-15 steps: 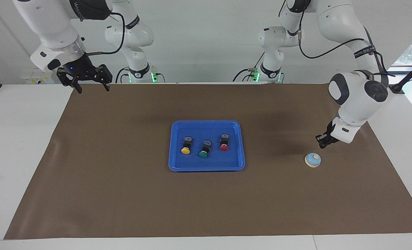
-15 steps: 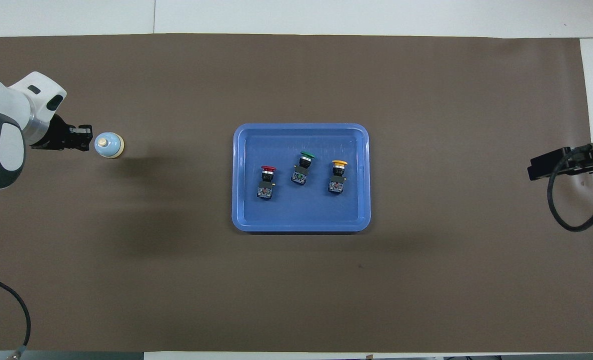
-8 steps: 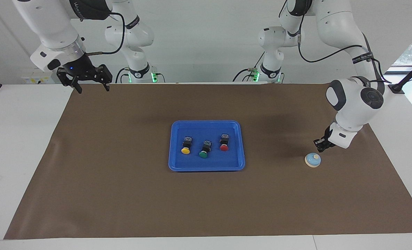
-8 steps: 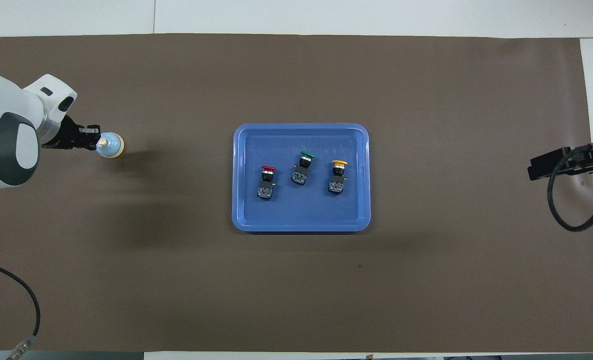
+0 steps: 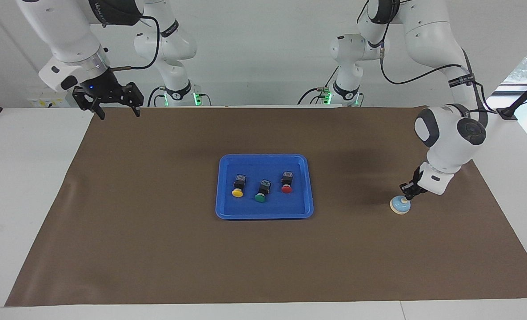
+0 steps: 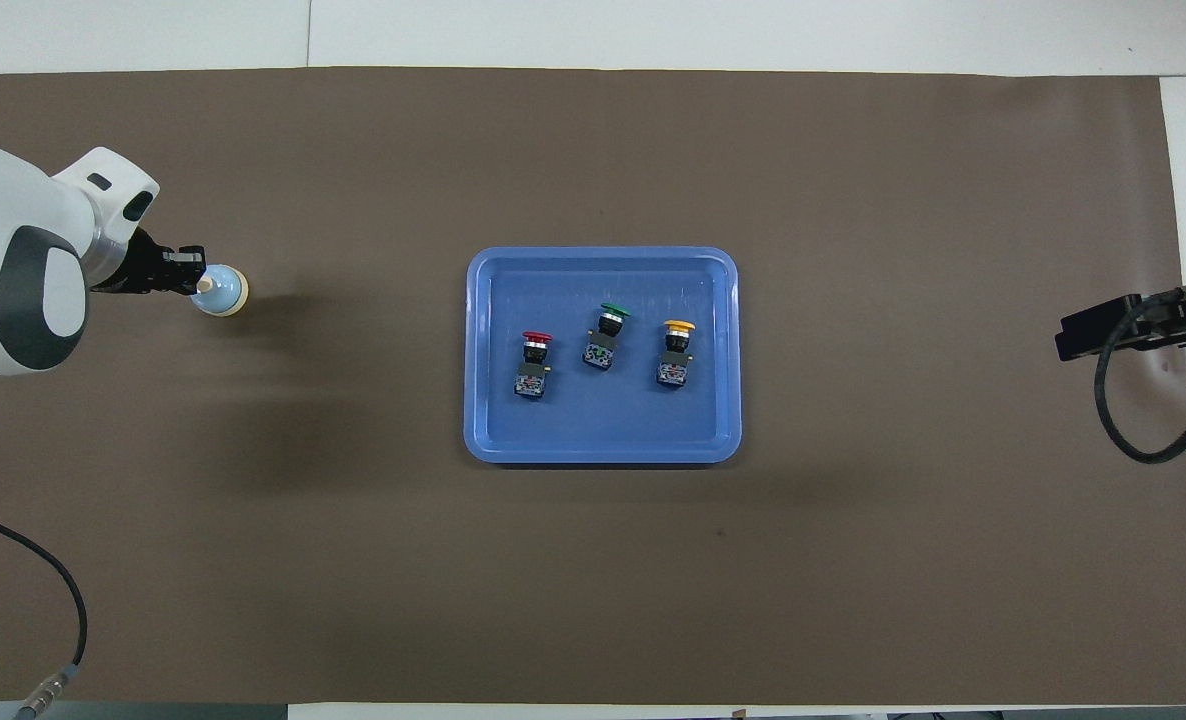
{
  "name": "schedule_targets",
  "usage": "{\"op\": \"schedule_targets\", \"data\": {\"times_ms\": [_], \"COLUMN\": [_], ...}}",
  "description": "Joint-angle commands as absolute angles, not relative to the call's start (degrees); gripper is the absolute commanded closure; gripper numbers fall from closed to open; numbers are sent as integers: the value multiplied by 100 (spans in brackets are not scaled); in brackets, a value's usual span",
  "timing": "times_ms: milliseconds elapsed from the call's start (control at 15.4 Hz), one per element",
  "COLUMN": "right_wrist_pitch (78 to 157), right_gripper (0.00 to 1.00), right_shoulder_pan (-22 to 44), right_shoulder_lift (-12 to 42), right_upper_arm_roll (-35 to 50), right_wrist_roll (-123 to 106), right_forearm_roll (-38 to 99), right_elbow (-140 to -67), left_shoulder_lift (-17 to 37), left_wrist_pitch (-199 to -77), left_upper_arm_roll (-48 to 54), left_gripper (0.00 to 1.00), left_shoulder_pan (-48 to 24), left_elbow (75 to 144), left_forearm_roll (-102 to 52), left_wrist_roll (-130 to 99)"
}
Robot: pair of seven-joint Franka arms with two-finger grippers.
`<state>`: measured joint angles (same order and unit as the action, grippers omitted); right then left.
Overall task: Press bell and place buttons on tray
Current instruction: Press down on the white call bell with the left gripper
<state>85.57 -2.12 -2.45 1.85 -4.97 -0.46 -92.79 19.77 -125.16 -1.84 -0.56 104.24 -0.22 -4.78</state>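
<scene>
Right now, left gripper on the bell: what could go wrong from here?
1. The shut left gripper meets the bell at its knob from nearly straight above, but an off-centre push may slide or tip the bell rather than ring it.
2. The bell sits loose on the brown mat toward the left arm's end, so nothing stops it from skidding.

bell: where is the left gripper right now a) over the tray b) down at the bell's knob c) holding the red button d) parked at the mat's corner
b: the left gripper, shut, has its tip at the cream knob of the light-blue bell, apart from the blue tray, near the left arm's end of the table.
</scene>
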Motion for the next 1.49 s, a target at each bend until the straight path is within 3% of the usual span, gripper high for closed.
{"op": "schedule_targets", "data": {"times_ms": [0,1427], "right_wrist_pitch": [8534,8534], "right_gripper": [0,0], "right_shoulder_pan": [-281,-281], "right_shoulder_lift": [-352,-360], "right_upper_arm_roll": [237,237], "right_wrist_roll": [-571,-571], "right_forearm_roll": [-62,-62], "right_elbow": [-9387,-9387], "left_shoulder_lift": [2039,2021], "left_wrist_pitch": [-12656,-12656], "left_upper_arm_roll": [-211,-211], "left_gripper": [100,100], "left_shoulder_pan": [-105,-193], "left_elbow": [10389,10485], "left_forearm_roll": [53,35], "left_wrist_roll": [-615,-738]}}
